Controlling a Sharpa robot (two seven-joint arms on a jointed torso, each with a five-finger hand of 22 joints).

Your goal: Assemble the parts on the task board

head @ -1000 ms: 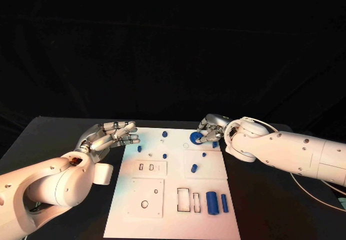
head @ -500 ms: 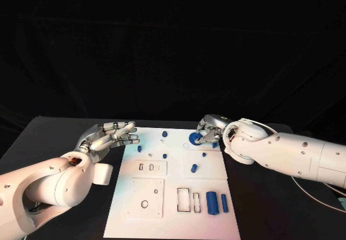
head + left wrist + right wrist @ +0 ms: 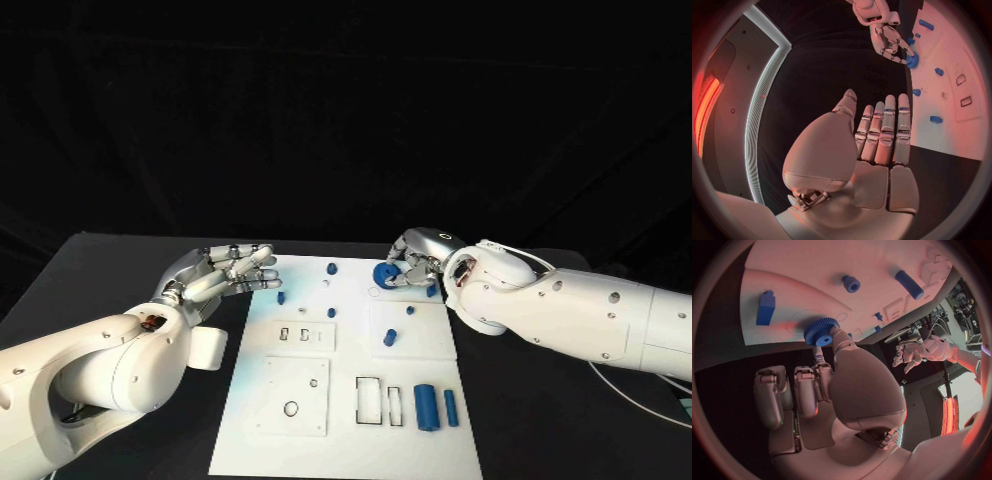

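White board (image 3: 346,400) flat on the black worktop (image 3: 101,270), small blue parts (image 3: 423,405) scattered across it. Right hand (image 3: 411,262) at the far right edge, fingers pinching a blue gear (image 3: 821,331) just over the board. Left hand (image 3: 224,272) spread and empty, beside the left edge.

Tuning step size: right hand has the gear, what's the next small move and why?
Probably carry the gear left across the board. The right hand pinches it at the board's far edge, seemingly just above the surface. The left hand hovers, fingers apart, holding nothing.
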